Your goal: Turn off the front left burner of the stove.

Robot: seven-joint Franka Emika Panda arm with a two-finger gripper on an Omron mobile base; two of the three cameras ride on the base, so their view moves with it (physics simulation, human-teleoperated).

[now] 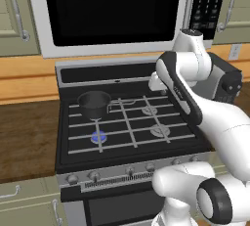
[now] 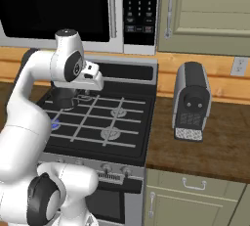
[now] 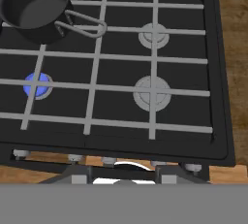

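While the gripper [image 3: 124, 178] hangs above the stove [image 1: 63, 137], looking straight down on the cooktop, its two dark finger tips [image 3: 80, 177] sit at the bottom of the hand view with a gap between them and nothing in that gap, so the claw grasps nothing; whether it is fully released I cannot tell. It touches nothing.

Below the tips, the row of round knobs [image 3: 109, 160] runs along the stove's front edge. Front left burner [image 3: 37, 85] glows blue under a pale grate bar, left of the claw's centre line; the left base view shows it at the near left of the cooktop [image 1: 98, 137], well apart from the hand.

Behind that burner, the dark grey saucepan [image 3: 35, 6] sits on the rear left burner, its wire handle pointing right. The two right burners [image 3: 152, 92] show silver caps, no blue.

Microwave [image 1: 112, 10] hangs above the stove. A coffee machine [image 2: 191, 101] stands on the wooden counter [image 2: 219, 142] right of the stove.
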